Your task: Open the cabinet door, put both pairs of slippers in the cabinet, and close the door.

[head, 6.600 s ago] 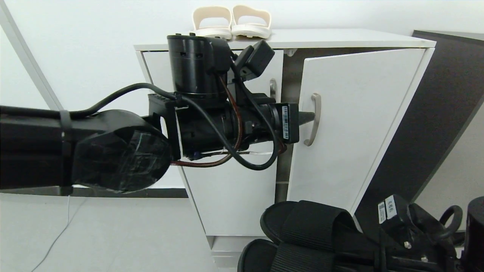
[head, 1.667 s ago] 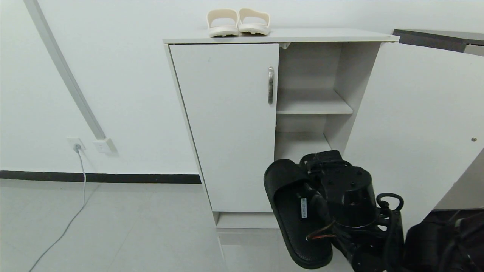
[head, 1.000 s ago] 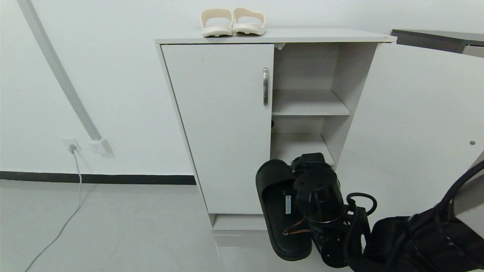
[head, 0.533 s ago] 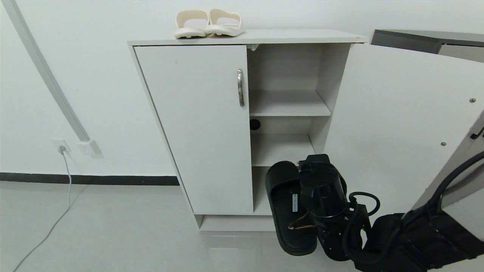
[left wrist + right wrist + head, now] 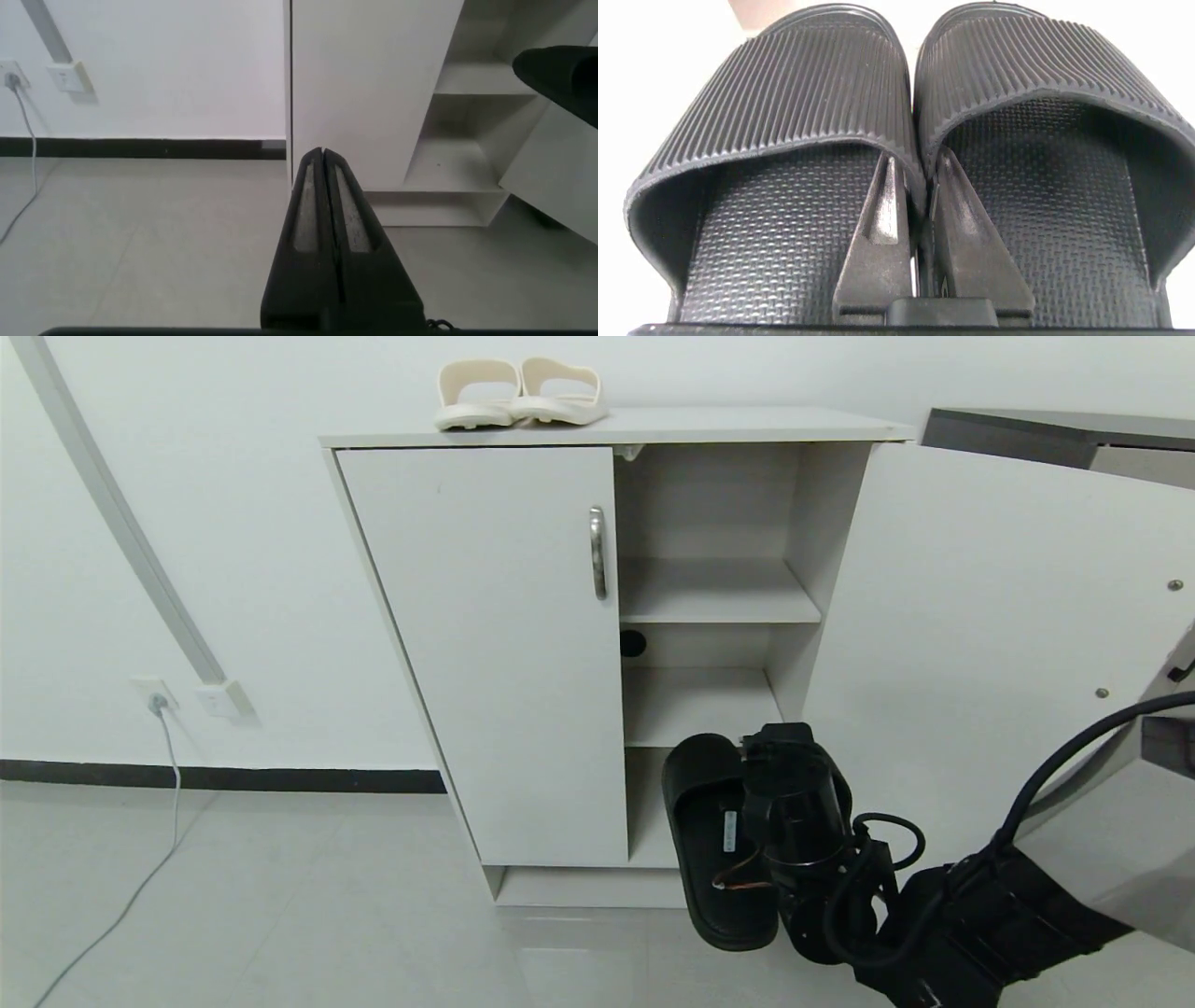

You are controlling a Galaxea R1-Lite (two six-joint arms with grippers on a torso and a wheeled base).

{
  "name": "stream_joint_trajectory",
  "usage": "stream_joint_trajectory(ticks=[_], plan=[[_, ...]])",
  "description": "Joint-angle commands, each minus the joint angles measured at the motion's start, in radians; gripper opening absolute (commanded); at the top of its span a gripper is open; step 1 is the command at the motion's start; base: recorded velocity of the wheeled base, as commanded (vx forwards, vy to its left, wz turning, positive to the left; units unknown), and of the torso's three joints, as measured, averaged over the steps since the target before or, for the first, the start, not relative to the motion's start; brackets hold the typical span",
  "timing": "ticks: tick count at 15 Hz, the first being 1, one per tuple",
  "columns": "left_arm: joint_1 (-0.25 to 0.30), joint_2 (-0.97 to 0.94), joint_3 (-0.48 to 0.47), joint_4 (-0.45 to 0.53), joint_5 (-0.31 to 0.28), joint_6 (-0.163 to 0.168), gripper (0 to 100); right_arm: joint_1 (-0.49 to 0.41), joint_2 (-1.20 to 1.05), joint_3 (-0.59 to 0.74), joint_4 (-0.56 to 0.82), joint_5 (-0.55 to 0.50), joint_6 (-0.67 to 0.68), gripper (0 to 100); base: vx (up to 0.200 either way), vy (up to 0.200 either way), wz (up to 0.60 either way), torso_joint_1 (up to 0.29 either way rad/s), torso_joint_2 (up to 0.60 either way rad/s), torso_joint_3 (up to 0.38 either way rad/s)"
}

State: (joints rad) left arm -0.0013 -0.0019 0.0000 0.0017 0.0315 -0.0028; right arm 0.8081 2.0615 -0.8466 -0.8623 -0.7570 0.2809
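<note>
White wall (black skirting at its foot) above grey tiled floor

Right arm at the frame's lower right, right gripper clamped on the black slippers; left gripper pressed tight together.

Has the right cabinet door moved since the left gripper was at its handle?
Yes. The right door has swung wide open, away from the closed left door, baring the shelves.

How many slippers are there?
4. Two cream slippers sit side by side on the cabinet top. Two black slippers are pinched together in the right gripper. More could hide behind the shut door.
</note>
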Motion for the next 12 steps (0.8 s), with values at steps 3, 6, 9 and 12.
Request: stream_joint_trajectory(ticks=[3, 6, 9, 12], plan=[[0.0, 0.002, 0.0, 0.0, -0.001, 0.001, 0, -0.003, 0.049, 0.009, -0.046, 0.002, -0.009, 0, 0.0, 0.0, 0.0, 0.0, 0.0, 0.0], [0.0, 0.002, 0.0, 0.0, -0.001, 0.003, 0, -0.003, 0.049, 0.006, -0.047, 0.039, -0.011, 0, 0.0, 0.0, 0.0, 0.001, 0.0, -0.037], [0.0, 0.002, 0.0, 0.001, -0.001, 0.003, 0, -0.004, 0.057, -0.016, -0.046, 0.056, -0.028, 0, 0.0, 0.0, 0.0, 0.001, 0.0, -0.176], [0.0, 0.002, 0.0, 0.0, -0.001, 0.003, 0, -0.004, 0.075, -0.045, -0.046, 0.056, -0.034, 0, 0.0, 0.0, 0.0, 0.001, 0.0, -0.196]])
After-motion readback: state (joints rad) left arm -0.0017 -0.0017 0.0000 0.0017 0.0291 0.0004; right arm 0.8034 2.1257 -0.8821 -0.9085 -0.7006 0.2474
